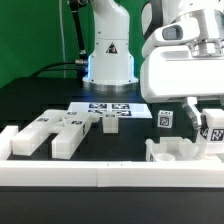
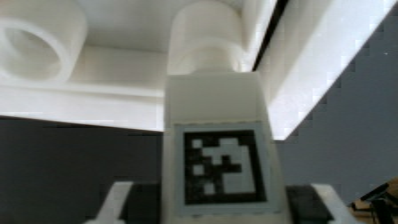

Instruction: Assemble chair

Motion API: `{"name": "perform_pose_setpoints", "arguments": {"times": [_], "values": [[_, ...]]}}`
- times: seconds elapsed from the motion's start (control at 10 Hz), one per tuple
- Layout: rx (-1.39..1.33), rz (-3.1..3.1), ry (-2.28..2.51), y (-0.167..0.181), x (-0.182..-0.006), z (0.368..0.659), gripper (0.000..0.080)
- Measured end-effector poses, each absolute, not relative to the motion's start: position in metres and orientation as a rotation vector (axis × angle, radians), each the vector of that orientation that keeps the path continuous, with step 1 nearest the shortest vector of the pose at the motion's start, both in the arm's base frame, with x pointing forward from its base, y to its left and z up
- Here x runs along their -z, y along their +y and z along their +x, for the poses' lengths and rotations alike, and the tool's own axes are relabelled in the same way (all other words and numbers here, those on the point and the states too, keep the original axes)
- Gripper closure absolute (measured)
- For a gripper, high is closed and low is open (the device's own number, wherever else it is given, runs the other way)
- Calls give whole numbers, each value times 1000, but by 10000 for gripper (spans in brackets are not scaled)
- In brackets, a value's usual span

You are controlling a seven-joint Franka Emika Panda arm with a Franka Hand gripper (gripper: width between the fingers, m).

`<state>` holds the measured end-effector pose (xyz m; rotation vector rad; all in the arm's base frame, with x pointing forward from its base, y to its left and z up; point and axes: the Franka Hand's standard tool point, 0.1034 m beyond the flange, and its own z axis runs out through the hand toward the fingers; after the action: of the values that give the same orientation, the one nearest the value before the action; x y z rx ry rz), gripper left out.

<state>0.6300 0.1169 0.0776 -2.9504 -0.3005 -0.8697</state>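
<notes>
- Your gripper (image 2: 221,203) is squeezed narrow on a long white piece (image 2: 221,110) of the chair. One finger is on each side, near its black-and-white tag (image 2: 222,160).
- You have not built the chair yet. It is in parts.
- One part is the long piece in your grip.
- A big white part (image 1: 178,152) sits right under it at the exterior view's right, near the white rail (image 1: 100,176).
- Loose white pieces (image 1: 55,132) lie well apart from these, at the exterior view's left.
- In the wrist view the long piece points at the big white part. That part has what looks like a round hole (image 2: 39,45) off to one side.
- I cannot tell if the two parts touch.
- The long piece could go in crooked. If it leans when you push, it may get stuck.
- The big white part could slide away. Nothing seems to hold it down, so a sideways push would move it.
- The long piece could twist in your grip. It looks smooth, and a hard push could turn it.
- You could bump the small tagged block (image 1: 165,119). It stands near the arm.
- You have no box, bowl or tray here, so nothing is inside anything.
- The white rail only runs along the edge of the black table (image 1: 40,100).
- The marker board (image 1: 92,107) is a flat sheet, not a box.
</notes>
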Motion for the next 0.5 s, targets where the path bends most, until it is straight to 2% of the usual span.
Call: {"name": "perform_pose_setpoints", "arguments": {"times": [0.5], "values": [[935,-2931,-318,117,-78,627,509]]}}
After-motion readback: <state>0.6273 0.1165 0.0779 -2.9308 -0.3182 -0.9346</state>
